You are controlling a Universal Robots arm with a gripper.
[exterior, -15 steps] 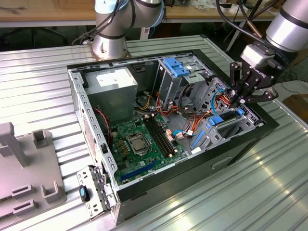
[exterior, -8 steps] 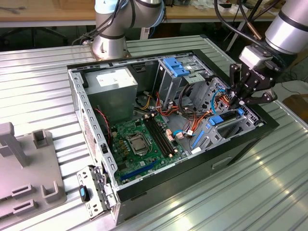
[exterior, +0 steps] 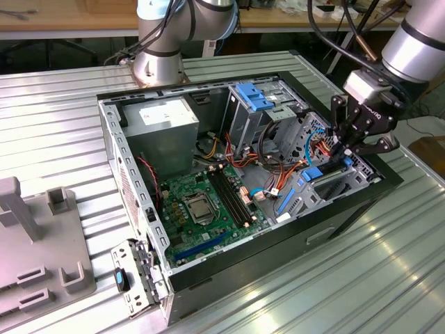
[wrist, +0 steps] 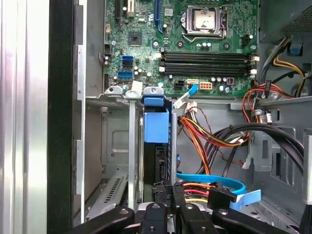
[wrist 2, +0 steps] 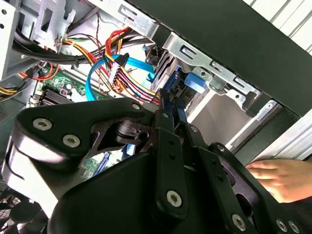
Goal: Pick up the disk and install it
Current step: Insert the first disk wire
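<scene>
Open computer case (exterior: 208, 275) lies on its side mid-counter (exterior: 62, 111), motherboard (exterior: 201, 202) exposed. The claw (exterior: 342, 154) is down at the case end toward the exterior view's right, over the drive cage (wrist: 114, 141). The disk (wrist: 157, 127) stands on edge in a cage slot, blue carrier uppermost; it also shows in the exterior view (exterior: 313, 173). Claw narrow: in both wrist views the fingers (wrist 2: 165, 131) (wrist: 178, 192) sit close together, one each side of the disk's near edge, gripping it. A flat blue cable (wrist: 214, 179) and bundled red, orange and yellow wires run just beside the claw. White label (exterior: 161, 113) on the power supply (exterior: 163, 122); print too small to read. A person's hand (wrist 2: 280, 178) rests outside the case wall.
</scene>
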